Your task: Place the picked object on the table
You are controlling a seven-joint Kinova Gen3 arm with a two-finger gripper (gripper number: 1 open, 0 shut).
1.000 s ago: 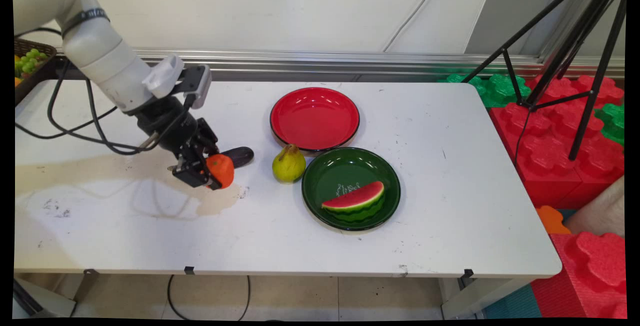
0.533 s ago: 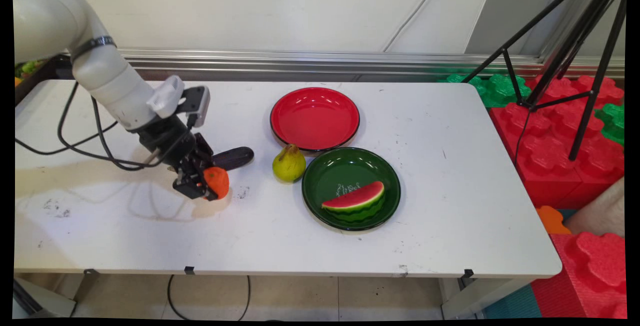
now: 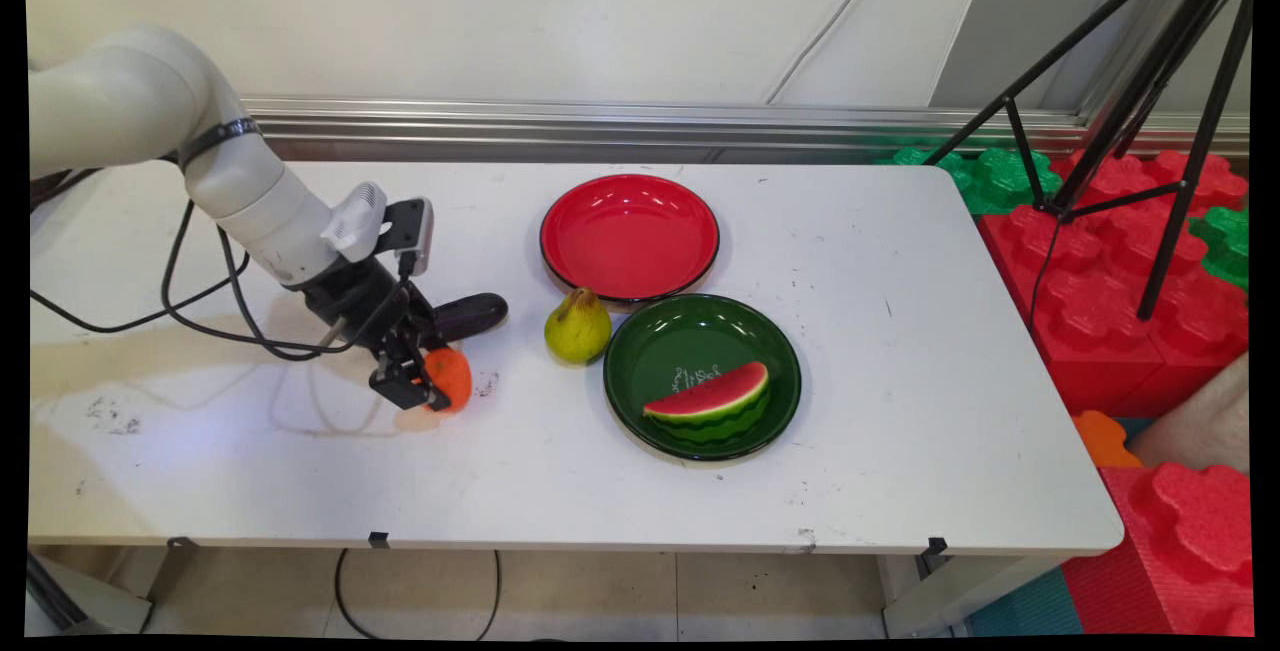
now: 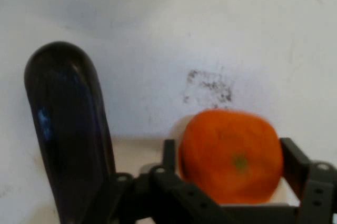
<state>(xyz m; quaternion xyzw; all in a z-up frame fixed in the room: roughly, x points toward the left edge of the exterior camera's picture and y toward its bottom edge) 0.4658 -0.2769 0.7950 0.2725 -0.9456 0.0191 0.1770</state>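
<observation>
White tabletop [image 3: 560, 471], scuffed and faintly stained, runs out under the arm toward a pale wall, with red and green foam blocks [image 3: 1120, 261] and a black tripod [image 3: 1130, 121] off beyond its far right end.

Nearest the hand is the orange [image 4: 230, 155], which sits directly between the fingers of the gripper [image 4: 231, 169]; the jaws are clamped on its two sides. In the main view the gripper [image 3: 415, 383] is low over the table with the orange [image 3: 447, 378] at its tip, and whether the fruit rests on the surface or hangs just above it cannot be told.

Just beside the hand, on its left in the hand view, lies a dark eggplant [image 4: 68, 129]. Its long axis runs roughly parallel to the fingers, its rounded end pointing away from the hand. It is close to the linkage but apart from the orange.

Farther ahead of the fingers stands a pear [image 3: 577, 327], near but clear of the orange, seen in the hand view only as a pale edge at the top. Beyond it lie a green plate [image 3: 640, 381] holding a watermelon slice [image 3: 710, 401] and a red plate [image 3: 629, 236], bare.

The hand view shows the grip and a dark smudge [image 4: 208, 87] on the table just ahead of the orange; the main view alone shows the plates and how far off they lie.
</observation>
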